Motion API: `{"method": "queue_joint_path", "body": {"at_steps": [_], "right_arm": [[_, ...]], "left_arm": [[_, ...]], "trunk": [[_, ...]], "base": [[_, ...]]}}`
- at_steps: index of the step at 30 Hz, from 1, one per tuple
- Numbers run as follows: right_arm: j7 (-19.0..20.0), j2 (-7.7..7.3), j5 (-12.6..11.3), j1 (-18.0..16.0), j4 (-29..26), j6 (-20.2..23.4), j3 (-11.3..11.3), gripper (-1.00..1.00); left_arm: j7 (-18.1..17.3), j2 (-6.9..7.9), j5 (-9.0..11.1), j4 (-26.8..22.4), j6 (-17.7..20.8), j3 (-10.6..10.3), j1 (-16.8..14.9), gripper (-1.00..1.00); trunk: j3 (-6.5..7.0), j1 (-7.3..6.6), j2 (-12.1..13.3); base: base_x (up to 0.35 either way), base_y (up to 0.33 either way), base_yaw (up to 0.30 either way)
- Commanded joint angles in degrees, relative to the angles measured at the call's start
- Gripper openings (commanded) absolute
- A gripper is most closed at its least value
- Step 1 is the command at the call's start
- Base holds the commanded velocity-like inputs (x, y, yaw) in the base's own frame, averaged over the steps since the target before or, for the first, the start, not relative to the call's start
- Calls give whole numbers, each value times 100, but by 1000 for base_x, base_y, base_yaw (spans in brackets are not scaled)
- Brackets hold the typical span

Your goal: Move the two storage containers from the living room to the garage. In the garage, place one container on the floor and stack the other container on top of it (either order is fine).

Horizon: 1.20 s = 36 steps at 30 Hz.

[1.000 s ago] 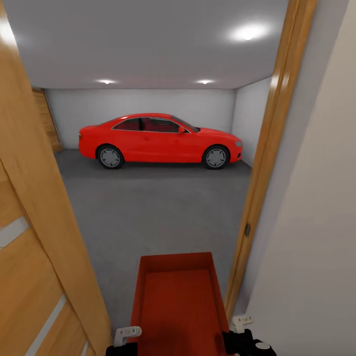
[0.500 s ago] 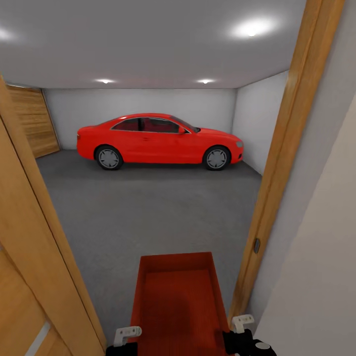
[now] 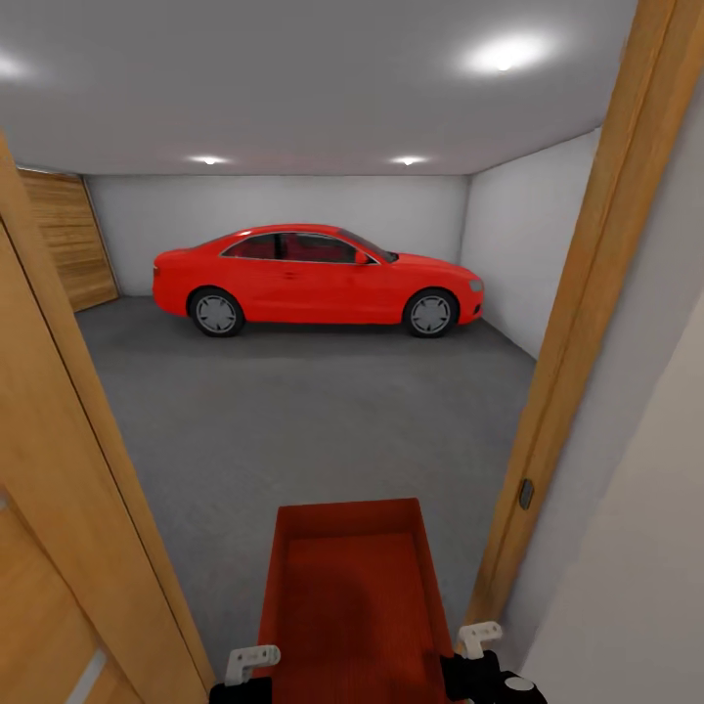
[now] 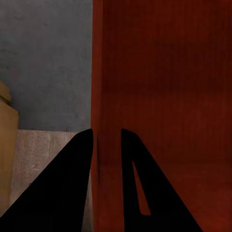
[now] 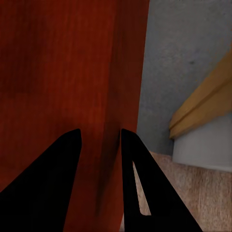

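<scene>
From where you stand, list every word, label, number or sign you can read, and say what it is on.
None: no readable text in any view.
Red car: no badge or plate lettering can be made out at this distance.
Storage container: plain orange-red walls, no label.
Door frame, white walls and concrete floor: unmarked.

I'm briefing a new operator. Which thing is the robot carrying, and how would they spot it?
Start at the glossy red car parked across the far wall, then come down the dark grey concrete floor to the doorway. The orange-red open-topped storage container sits nearest, between both grippers: small, boxy, wheel-less, windowless.
</scene>
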Motion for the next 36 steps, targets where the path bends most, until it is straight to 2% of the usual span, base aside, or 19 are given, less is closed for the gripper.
{"method": "queue_joint_path", "body": {"at_steps": [1, 17, 28, 36], "right_arm": [[83, 3, 38, -5, 5, 39, -52, -100], [66, 3, 38, -5, 5, 38, -52, -100], [66, 3, 38, -5, 4, 40, -52, -100], [66, 3, 38, -5, 7, 40, -46, -100]], "left_arm": [[23, 314, 28, -20, -287, -41, 2, -100], [22, 306, 32, -18, -288, -41, 2, -100], [22, 314, 32, -18, -288, -41, 2, -100], [23, 314, 32, -20, -288, -41, 2, -100]], "trunk": [[-10, 4, -11], [-10, 4, -11], [-10, 4, -11], [-10, 4, -11]], "base": [[32, 38, 0], [7, 4, 0], [272, 0, 0], [57, 0, 10]]}}
